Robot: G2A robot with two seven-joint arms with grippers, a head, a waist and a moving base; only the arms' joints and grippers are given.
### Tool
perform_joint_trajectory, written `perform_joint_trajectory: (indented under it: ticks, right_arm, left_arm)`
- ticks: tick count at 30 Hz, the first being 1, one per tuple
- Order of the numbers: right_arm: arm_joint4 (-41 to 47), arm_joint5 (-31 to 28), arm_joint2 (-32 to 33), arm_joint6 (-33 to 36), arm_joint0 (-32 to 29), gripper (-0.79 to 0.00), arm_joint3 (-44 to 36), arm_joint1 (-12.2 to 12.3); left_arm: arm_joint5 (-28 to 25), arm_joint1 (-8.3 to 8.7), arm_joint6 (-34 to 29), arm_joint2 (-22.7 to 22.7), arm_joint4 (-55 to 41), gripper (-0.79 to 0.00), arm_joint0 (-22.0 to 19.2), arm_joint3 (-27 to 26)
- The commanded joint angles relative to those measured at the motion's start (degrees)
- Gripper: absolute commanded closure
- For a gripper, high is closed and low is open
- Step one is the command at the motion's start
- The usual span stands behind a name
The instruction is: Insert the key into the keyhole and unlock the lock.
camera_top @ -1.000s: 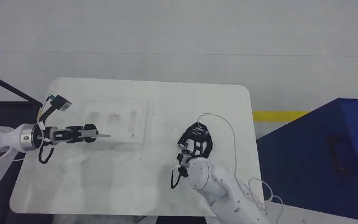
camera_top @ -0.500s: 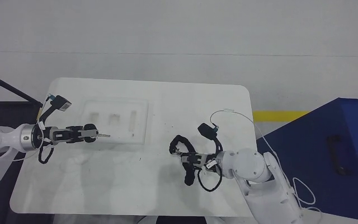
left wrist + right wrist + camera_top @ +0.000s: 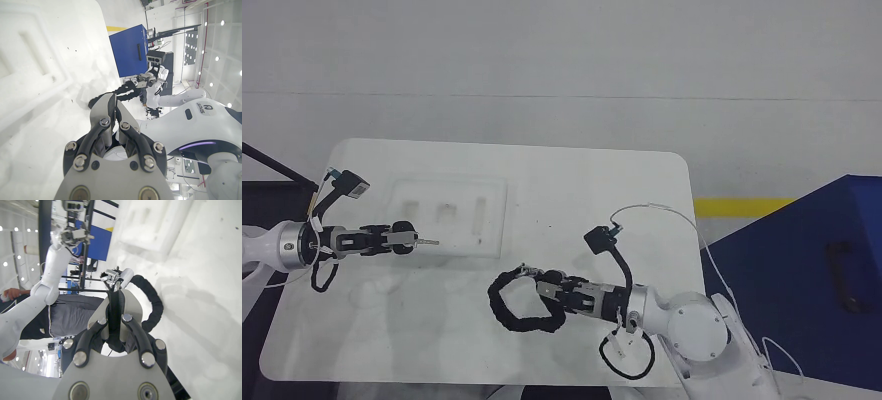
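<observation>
My left gripper (image 3: 414, 240) hovers over the left part of the white table (image 3: 642, 190) and is shut on a small flat key (image 3: 428, 242) whose blade points toward the middle. In the left wrist view the key (image 3: 115, 107) sits edge-on between that gripper's (image 3: 113, 100) pads. My right gripper (image 3: 542, 290) is high over the table's centre, shut on a black cable lock (image 3: 497, 300) whose loop curls out to the left. The lock's silver cylinder (image 3: 126, 275) juts out just past the right gripper (image 3: 114, 292). Key and lock are well apart.
A white foam tray (image 3: 447, 190) with shallow recesses lies at the back left, just beyond the key. A blue cabinet (image 3: 802, 280) stands off the table's right side. A thin white cable (image 3: 652, 210) arcs above the right arm.
My right arm has swung left across the table, carrying the cable lock from the right-centre to the middle, the loop now trailing left. The left arm and key have stayed put.
</observation>
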Motion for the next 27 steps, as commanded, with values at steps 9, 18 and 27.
perform_joint_trajectory:
  ticks: [9,18,27]
  right_arm:
    - [-3.90,-11.87,-0.32,-8.79,-2.23,0.000,-0.02,0.27]
    - [-21.32,-26.97,-2.02,-27.32,-1.35,0.000,0.00,0.21]
    - [-28.14,-33.23,-8.95,-46.74,1.55,0.000,8.06,-1.09]
  left_arm:
    - [0.00,0.00,0.00,0.00,0.00,0.000,0.00,0.00]
    - [0.00,0.00,0.00,0.00,0.00,0.000,0.00,0.00]
    - [0.00,0.00,0.00,0.00,0.00,0.000,0.00,0.00]
